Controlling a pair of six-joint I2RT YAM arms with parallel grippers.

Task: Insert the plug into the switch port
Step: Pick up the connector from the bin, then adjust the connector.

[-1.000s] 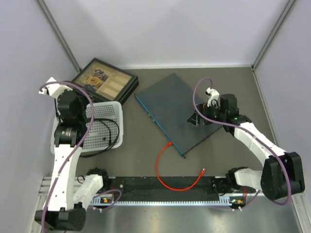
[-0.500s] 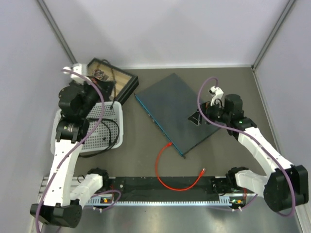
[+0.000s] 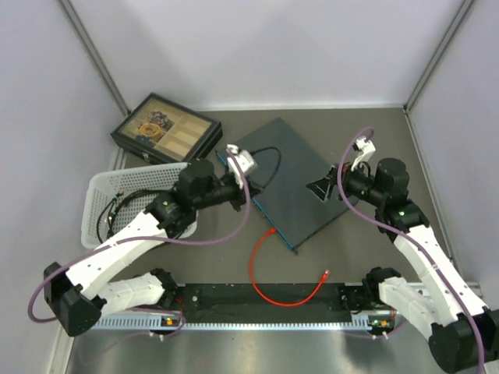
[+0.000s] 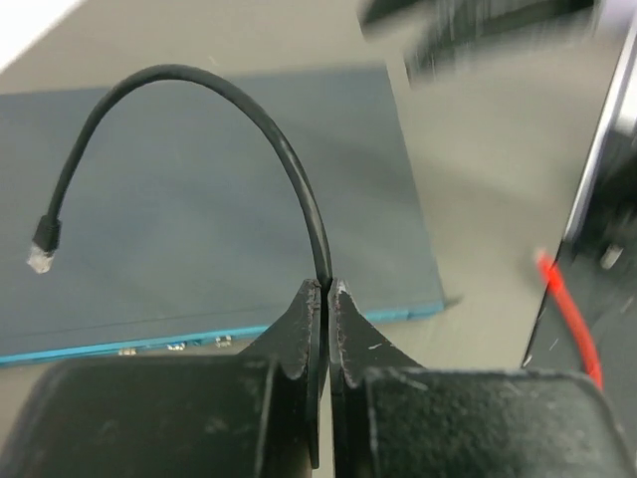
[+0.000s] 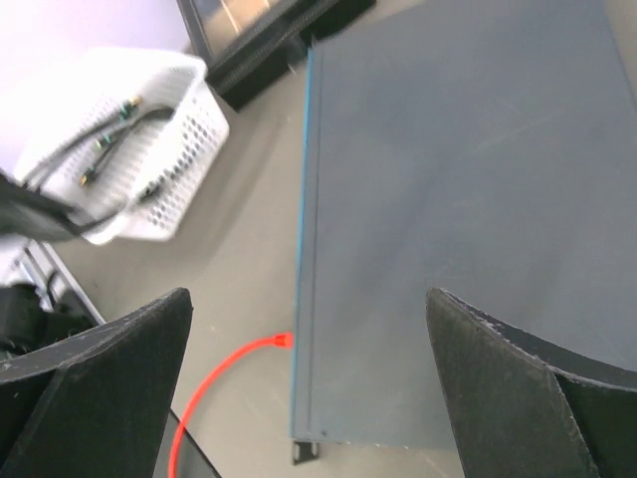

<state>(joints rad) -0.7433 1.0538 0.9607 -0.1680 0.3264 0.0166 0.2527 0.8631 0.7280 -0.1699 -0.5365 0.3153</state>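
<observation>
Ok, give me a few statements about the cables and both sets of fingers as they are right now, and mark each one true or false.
1. The left fingers are pinched shut on a black cable. True.
2. That cable's plug sits in a socket of the switch. False: it hangs free above the switch's flat top.
3. The right fingers are spread open with nothing between them. True.
4. The red cable is held by the right fingers. False: it lies loose on the table, one end near the switch's teal edge.
5. The white basket is empty. False: black cables lie in it.
</observation>
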